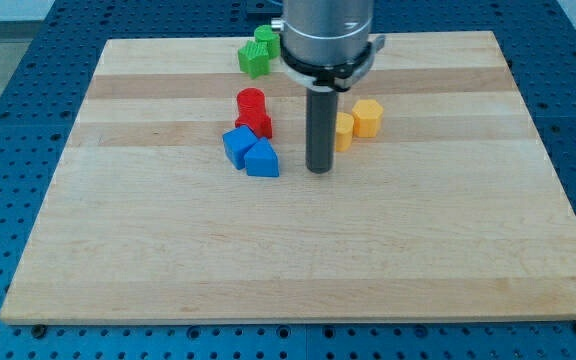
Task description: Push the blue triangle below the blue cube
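Sitting near the board's middle, the blue triangle [262,160] is touching the blue cube [237,145], lying at its lower right. My tip [318,170] is resting just right of the triangle, apart from it; being a bare rod, it is gripping nothing. Judging by this, the push is nearly finished: a short leftward nudge looks needed. Red blocks [253,111], green blocks [258,52] and yellow blocks [358,121] are looking like smooth plastic on the pale wooden board [298,260].

Counter [298,240]: pale wood, lengthwise grain bands. Surround [28,80]: blue. Blocks: blue cube [238,146], blue triangle [262,159], two red [253,112], two green [258,52], two yellow-orange [367,117]. Rod [320,128]: dark grey; housing [328,35] silver.
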Robot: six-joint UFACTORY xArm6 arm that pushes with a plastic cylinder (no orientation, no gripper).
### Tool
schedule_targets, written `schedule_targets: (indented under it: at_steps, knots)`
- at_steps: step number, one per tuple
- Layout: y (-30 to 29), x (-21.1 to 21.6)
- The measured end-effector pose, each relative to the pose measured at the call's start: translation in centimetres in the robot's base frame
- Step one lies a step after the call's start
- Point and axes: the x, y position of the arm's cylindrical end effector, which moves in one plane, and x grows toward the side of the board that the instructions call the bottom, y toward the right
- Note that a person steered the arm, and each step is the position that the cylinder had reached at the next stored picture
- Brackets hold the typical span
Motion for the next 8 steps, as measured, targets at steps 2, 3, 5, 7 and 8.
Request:
schedule_targets:
  at_steps: [2, 3, 5, 7, 8]
  knots:
    - [-3.1, 1.3]
    - [-4.2, 1.5]
    - [-5.1, 2.3]
    - [-5.8, 3.3]
    - [-5.8, 3.3]
